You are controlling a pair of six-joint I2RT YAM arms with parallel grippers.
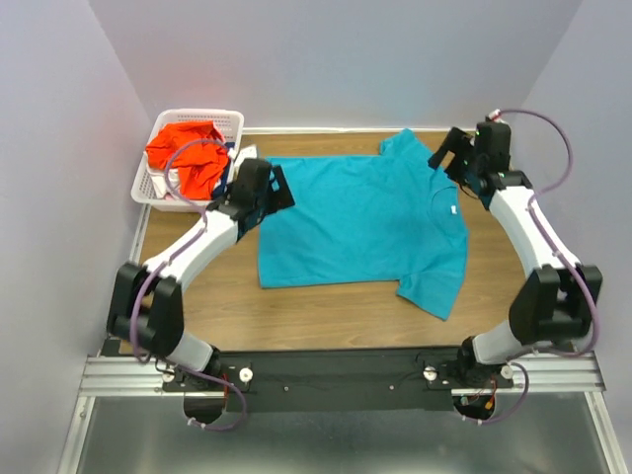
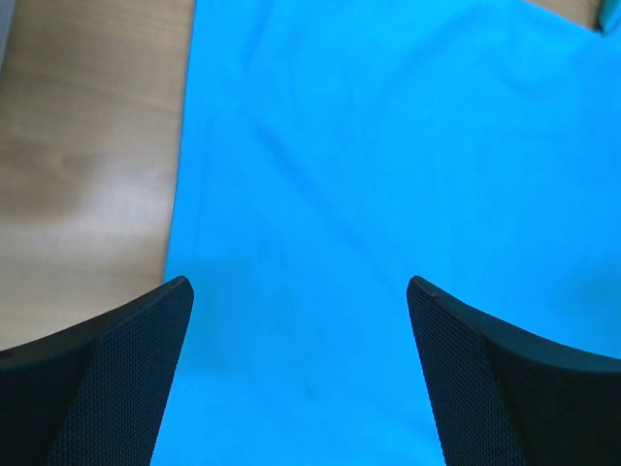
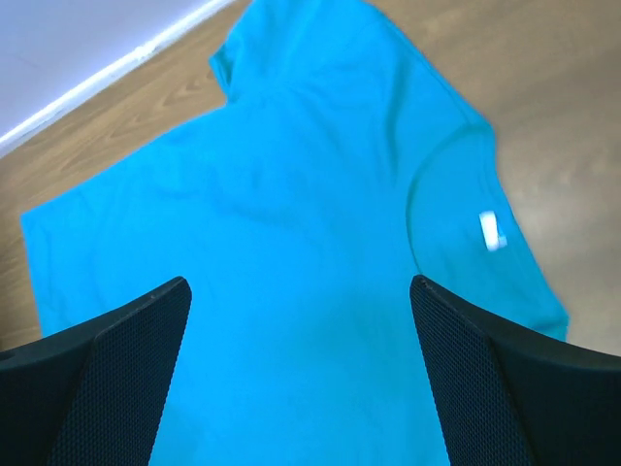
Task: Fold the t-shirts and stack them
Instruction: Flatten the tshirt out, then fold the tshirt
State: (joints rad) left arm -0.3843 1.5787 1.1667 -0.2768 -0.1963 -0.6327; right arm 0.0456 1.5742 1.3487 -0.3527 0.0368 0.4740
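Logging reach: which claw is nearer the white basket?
Left. The left claw hovers beside the basket, over the teal shirt; the right claw is far off, near the shirt's collar.

- We take this for a robotics lab cell: plain pale walls [image 1: 336, 59] box in a wood-grain tabletop [image 1: 326, 321].
- We see a left arm [image 1: 202, 242] and a right arm [image 1: 518, 222] bolted to an aluminium rail [image 1: 128, 375], with cables [image 1: 568, 148] looping alongside.
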